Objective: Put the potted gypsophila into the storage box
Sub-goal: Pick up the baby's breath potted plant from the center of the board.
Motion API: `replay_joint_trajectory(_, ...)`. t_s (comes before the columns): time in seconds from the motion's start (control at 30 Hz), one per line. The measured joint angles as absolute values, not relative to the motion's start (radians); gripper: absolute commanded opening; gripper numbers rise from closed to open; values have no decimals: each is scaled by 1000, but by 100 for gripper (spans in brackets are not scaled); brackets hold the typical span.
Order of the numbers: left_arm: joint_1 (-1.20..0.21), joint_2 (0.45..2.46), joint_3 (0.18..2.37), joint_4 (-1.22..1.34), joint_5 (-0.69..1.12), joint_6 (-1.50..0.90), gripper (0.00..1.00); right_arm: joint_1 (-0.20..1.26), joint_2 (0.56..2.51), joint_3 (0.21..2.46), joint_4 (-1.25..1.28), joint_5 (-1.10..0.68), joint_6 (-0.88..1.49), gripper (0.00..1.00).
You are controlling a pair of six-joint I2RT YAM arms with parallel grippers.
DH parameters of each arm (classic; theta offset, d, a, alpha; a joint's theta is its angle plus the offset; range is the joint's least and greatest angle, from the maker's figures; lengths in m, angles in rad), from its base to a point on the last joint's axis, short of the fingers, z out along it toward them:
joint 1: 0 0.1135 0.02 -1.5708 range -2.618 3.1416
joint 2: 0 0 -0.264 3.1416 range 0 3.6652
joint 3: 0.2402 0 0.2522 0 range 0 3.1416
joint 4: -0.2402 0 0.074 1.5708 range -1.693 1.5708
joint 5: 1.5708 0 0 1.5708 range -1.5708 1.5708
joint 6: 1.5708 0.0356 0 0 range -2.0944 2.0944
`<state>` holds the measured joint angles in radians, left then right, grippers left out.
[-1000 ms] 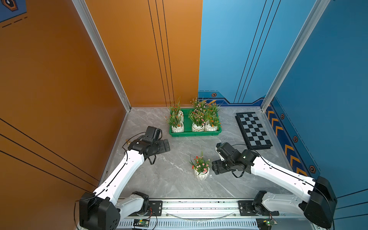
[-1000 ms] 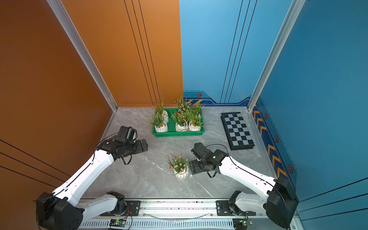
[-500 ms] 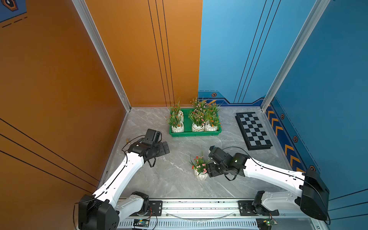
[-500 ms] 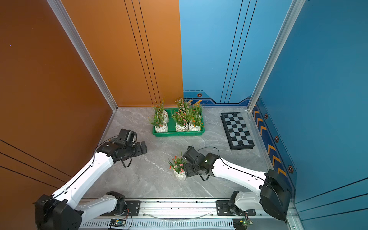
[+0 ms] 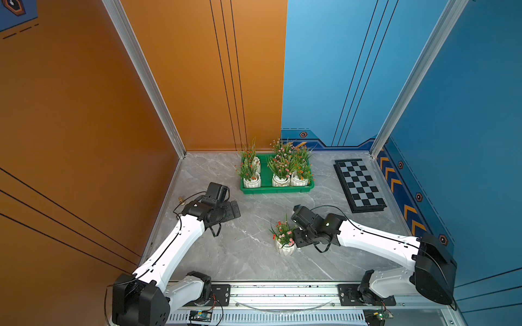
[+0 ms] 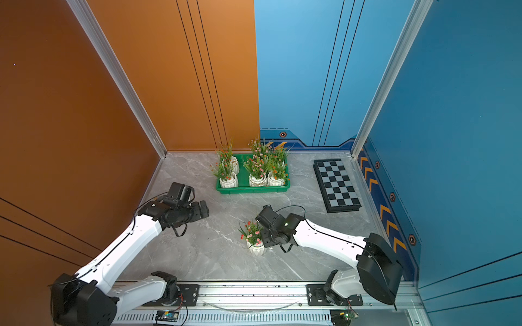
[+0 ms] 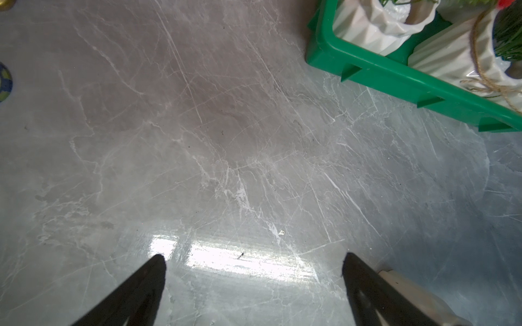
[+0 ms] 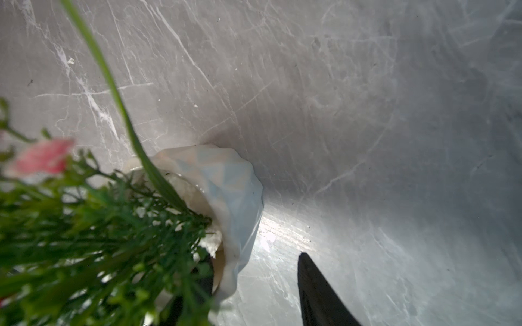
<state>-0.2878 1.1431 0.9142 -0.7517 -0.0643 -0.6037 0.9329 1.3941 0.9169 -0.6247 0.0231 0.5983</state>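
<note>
One potted gypsophila (image 5: 285,247) stands upright on the marble surface (image 5: 248,254), well apart from the green storage box (image 5: 276,190), which holds the other pots (image 5: 281,180). Right hand (image 8: 251,265) half open, straddling the lone pot's rim; outer finger (image 8: 316,290) clear of the wall, nothing gripped. Left hand (image 7: 252,256) wide open, empty, near the box.
</note>
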Motion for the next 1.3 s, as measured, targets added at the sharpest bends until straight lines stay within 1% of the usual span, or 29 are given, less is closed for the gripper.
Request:
replay_joint_trajectory(0.2,-287,1161,914,-752,-64,-603,98,933,1436,941,-623,19,585,36)
replay_joint_trajectory(0.37,-287,1179,914,-751,-64,-604,98,933,1452,950,-618,4,577,31)
replay_joint_trajectory(0.47,-286,1185,914,-751,-64,-603,98,933,1461,958,-618,1,573,24)
replay_joint_trajectory(0.73,-279,1203,914,-748,-64,-603,98,933,1480,976,-617,-1,559,11)
replay_joint_trajectory(1.13,-276,1221,913,-743,-64,-603,98,926,1481,981,-621,-5,546,6)
replay_joint_trajectory(1.3,-274,1221,913,-740,-64,-603,98,902,1486,994,-636,-8,535,5)
